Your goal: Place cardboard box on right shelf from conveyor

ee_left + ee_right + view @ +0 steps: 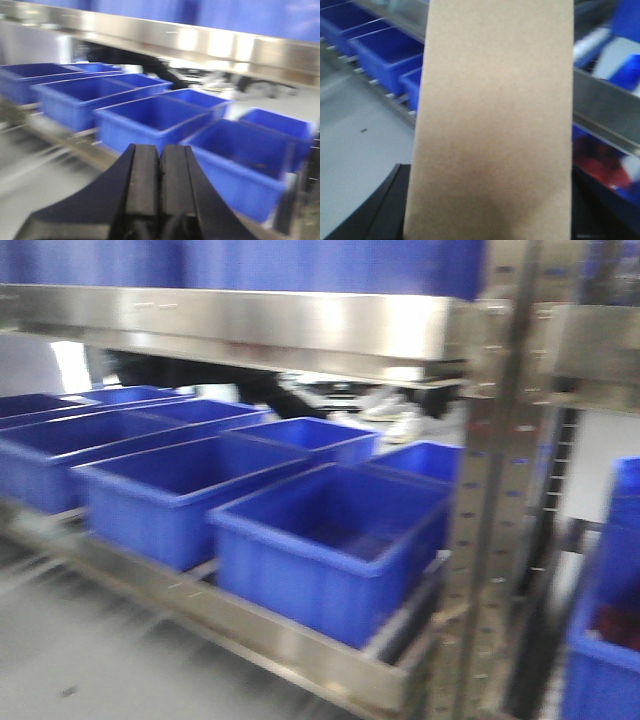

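Clearly the cardboard box (495, 100) is off the conveyor, which no view shows. It stands lengthwise in the right gripper (492, 222), whose dark fingers (385, 210) flank its lower end on both sides and clamp it. Holding it by one end leaves the far end free to lead over a shelf lip. Beyond the box, to its right, runs the brushed steel front of what is probably the right shelf (607, 112), though blur makes that uncertain. The left gripper (160, 170) is pinched fully together with nothing in it, low before a row of blue bins (150, 120), likely kept clear. The box is not yet set down.
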Tool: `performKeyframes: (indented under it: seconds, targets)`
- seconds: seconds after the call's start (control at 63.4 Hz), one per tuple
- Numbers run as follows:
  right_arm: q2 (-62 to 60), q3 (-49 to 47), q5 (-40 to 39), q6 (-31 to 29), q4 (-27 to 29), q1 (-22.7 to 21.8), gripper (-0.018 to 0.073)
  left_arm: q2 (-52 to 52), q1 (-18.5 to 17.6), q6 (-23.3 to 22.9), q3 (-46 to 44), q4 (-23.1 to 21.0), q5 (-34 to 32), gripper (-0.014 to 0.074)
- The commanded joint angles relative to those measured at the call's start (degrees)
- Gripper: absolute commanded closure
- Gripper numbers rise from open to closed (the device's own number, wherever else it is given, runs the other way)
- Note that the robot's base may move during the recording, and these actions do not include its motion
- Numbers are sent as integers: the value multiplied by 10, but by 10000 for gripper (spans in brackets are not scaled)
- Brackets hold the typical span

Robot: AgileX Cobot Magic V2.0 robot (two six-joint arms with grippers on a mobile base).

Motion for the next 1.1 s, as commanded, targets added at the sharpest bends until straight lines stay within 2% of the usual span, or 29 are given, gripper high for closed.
performKeyframes:
  seconds: [0.0,0.836,1.088]
  targets:
    - [7,-15,-53,-4,-9,3,364,-7,0,-4,-2,-5,-52,715]
    - [7,-15,-53,-4,-9,4,364,-7,0,-4,-2,-5,-52,715]
    - [7,-15,-53,-4,-9,4,364,-7,12,-4,-2,-5,-52,715]
